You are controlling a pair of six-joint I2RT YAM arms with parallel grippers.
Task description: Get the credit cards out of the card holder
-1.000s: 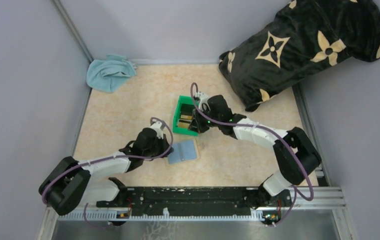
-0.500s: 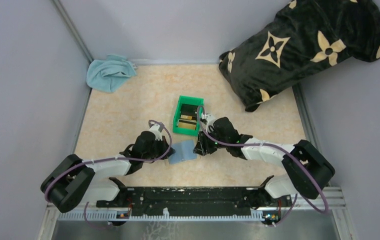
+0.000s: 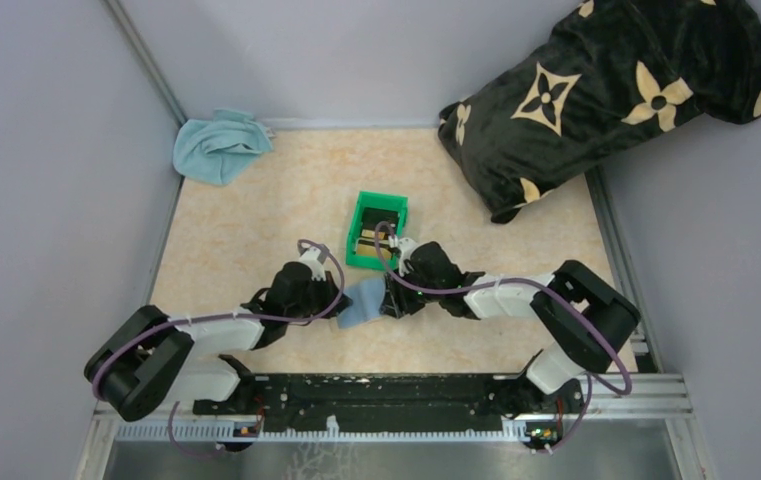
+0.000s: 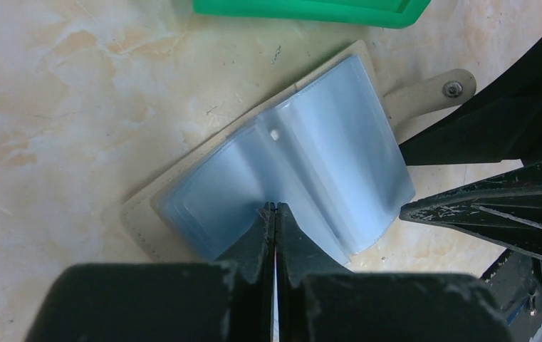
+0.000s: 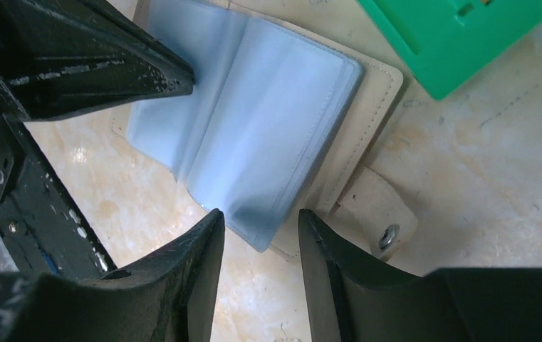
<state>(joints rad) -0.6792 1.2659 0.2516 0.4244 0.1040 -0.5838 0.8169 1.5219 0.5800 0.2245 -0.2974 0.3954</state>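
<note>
On card holder (image 4: 325, 157): left gripper (image 4: 275, 208) closed, tips pressing sleeve; right gripper (image 5: 259, 217) half-open at edge.

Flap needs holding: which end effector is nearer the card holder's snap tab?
Right: right end effector open beside the snap tab; left end effector, shut, at the sleeves' opposite edge.

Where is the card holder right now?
In the top view the card holder lies open mid-table, just nearer the arms than the green bin, between the left end effector and the right end effector.
</note>
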